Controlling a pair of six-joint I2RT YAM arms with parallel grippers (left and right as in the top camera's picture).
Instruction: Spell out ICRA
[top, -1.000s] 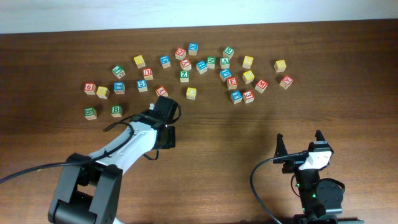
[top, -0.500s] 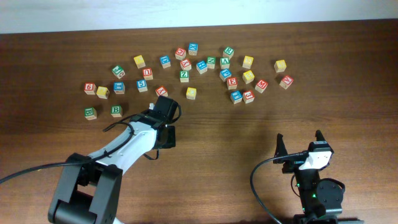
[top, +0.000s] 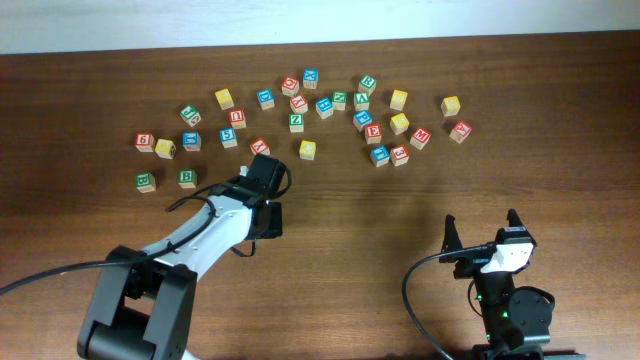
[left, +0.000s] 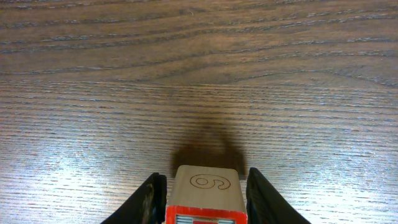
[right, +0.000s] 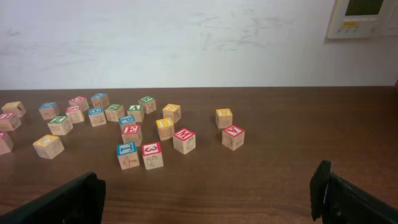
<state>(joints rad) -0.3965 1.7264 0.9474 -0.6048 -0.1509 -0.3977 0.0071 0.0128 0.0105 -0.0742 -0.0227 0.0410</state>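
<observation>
1. At the left side of the table (top: 560, 170), my left gripper (left: 204, 179) is letting go of a wooden block (left: 207, 190). One of my fingers (left: 152, 200) is on each side of it.
2. The wooden block has a red top and a pale side face. The pale side has a thin mark that looks like a 6 or a 9. I cannot tell which.
3. A dark shadow (left: 208, 146) lies on the wood just in front of the wooden block. I cannot tell if the block sits on the table or hangs a bit above it.
4. Seen from above, my left arm (top: 205, 228) reaches up to the near edge of the blocks. A small red block (top: 260, 147) and a yellow block (top: 308, 149) lie just past my wrist.
5. The letter blocks (top: 296, 122) lie spread out in a long band on the far side of the table, near the white wall (right: 186, 37). They are red, blue, green and yellow. Most lie a little apart, and a few touch.
6. My right gripper (top: 481, 228) sits at the near right side, well apart from the letter blocks. Its jaws are spread wide.
7. From my right wrist, the closest ones are a blue block (right: 127, 155) and a red-topped block (right: 152, 155), side by side and touching.
8. From above, some of the letters are too small for me to read.
</observation>
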